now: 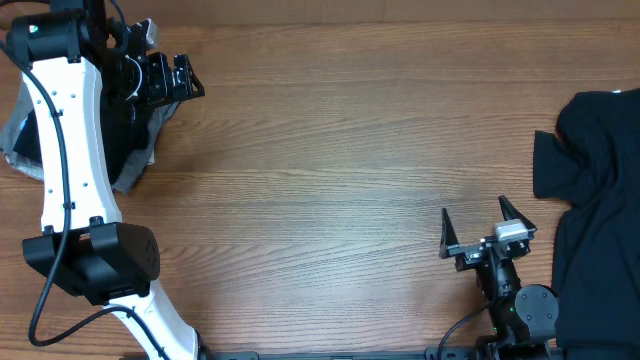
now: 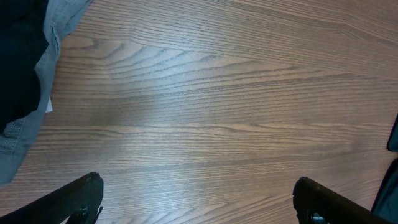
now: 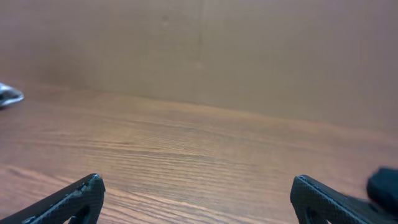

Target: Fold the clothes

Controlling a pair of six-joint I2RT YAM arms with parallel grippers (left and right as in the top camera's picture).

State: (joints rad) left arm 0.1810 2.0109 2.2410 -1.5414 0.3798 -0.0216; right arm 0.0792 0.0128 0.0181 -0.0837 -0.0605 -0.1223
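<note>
Groundwork is the step in hand, by my judgement: no garment is gripped and no fold is started. At the far left, the left gripper (image 1: 188,78) hangs with its jaws spread and empty over the edge of a grey cloth heap (image 1: 140,165) that has something black inside. The wooden table (image 1: 330,170) runs between the arms. Near right, the right gripper (image 1: 474,210) stands just as wide and holds nothing. It is beside the black T-shirt (image 1: 600,170), which lies rumpled at the right edge and is partly cut off by the frame.

The next move likely calls for an arm to reach the shirt, pinch a hem or sleeve, and drag it to the middle to spread flat.

Only the overhead view places the shirt and both arms. The left wrist view adds a stitched hem on the grey cloth. The right wrist view gives table, a plain backdrop (image 3: 199,50) and a dark blur (image 3: 384,185) at its right, perhaps the shirt.
</note>
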